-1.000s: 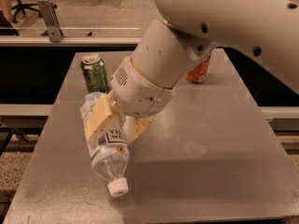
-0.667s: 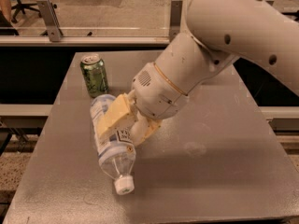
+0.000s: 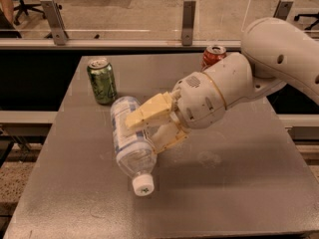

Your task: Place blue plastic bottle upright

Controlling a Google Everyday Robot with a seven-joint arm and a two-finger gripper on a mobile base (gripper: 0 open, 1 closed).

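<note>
The gripper (image 3: 143,135) clasps the blue plastic bottle (image 3: 124,149) across its middle, left of centre, with the cap (image 3: 143,184) slanting down and nearward. Best to swing the cap overhead, then lower squarely onto the base, clear of the green can (image 3: 102,80).

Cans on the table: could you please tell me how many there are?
2. The green can stands back left; the red can back right, partly behind the arm, which may hide others. The gripper grips the blue plastic bottle at centre.
</note>
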